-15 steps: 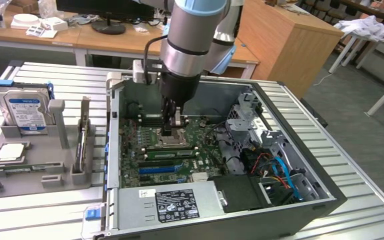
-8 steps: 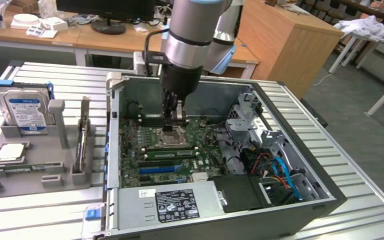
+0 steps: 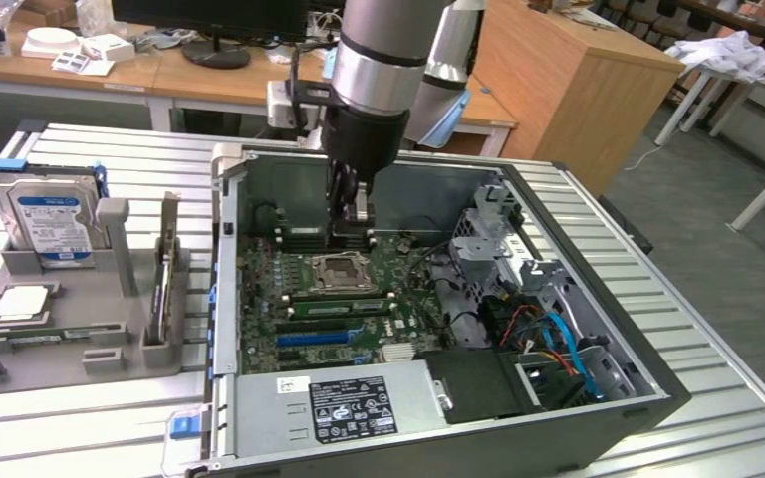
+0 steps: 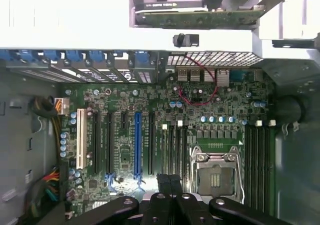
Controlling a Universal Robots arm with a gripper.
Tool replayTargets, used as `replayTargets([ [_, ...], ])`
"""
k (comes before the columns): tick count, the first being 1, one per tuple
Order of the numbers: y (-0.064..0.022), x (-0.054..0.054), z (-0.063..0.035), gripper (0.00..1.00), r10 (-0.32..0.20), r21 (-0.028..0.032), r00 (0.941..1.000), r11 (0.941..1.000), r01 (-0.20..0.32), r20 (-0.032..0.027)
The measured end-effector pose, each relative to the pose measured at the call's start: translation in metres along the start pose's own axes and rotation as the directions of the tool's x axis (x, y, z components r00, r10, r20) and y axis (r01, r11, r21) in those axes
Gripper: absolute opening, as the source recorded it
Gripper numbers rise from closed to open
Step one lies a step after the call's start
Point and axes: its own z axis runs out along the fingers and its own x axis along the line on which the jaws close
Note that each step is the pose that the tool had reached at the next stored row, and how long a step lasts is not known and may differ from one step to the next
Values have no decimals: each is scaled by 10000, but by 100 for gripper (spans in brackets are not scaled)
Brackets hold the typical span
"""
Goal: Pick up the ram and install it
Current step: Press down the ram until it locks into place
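While the black two-fingered hand (image 3: 354, 237) hangs inside the open grey computer case (image 3: 227, 299), its fingers are pressed together and nothing can be made out between them. The thin green ram stick (image 3: 336, 306) is seen lying along a slot just beside the square silver processor socket (image 3: 336, 267), on the green motherboard (image 3: 416, 289). From this the picking up and placing are judged done, though whether the stick is fully latched cannot be told. Open room is found straight above the board. Sideways it is bounded by the case walls, and by the grey metal drive cage (image 3: 496, 234) and the blue and orange cables (image 3: 556, 339) at the exterior view's right.
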Motion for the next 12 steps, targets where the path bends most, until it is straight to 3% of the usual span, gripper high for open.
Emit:
replayTargets([
  [12, 6, -2, -198, 11, 0, 0, 10000, 10000, 0, -1],
])
